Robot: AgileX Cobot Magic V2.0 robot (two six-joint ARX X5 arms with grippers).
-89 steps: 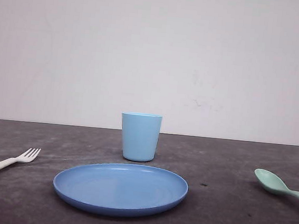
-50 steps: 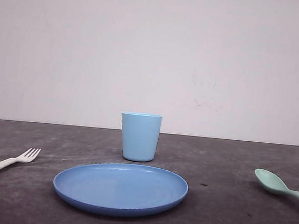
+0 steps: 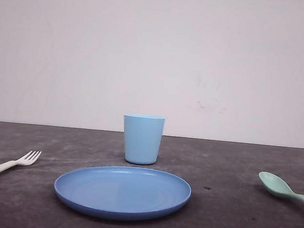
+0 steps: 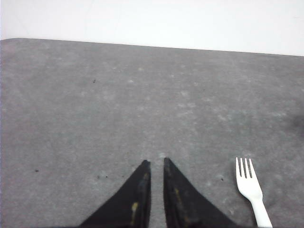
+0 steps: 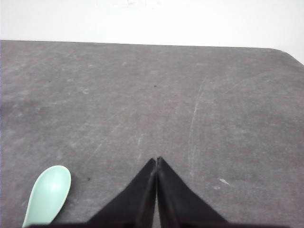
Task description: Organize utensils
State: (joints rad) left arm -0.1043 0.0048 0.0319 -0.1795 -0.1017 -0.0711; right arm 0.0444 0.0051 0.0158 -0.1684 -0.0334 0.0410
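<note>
- The front view took in a cup (image 3: 142, 139) and a round plate (image 3: 122, 192) together; each wrist view caught a single utensil.
- One white fork (image 3: 6, 165), four tines, lay at the desk's (image 3: 229, 207) left; one mint spoon (image 3: 286, 190), oval bowl, at its right.
- Left pincer (image 4: 154, 164) was nearly pressed together, a thin slit showing, beside the fork (image 4: 251, 190).
- Right pincer (image 5: 156, 160) was pressed together, near the spoon (image 5: 47, 194).
- The desk was dark, mottled, matte.

Both grippers, left (image 4: 155, 162) (right (image 5: 157, 159)), closed, empty.
</note>
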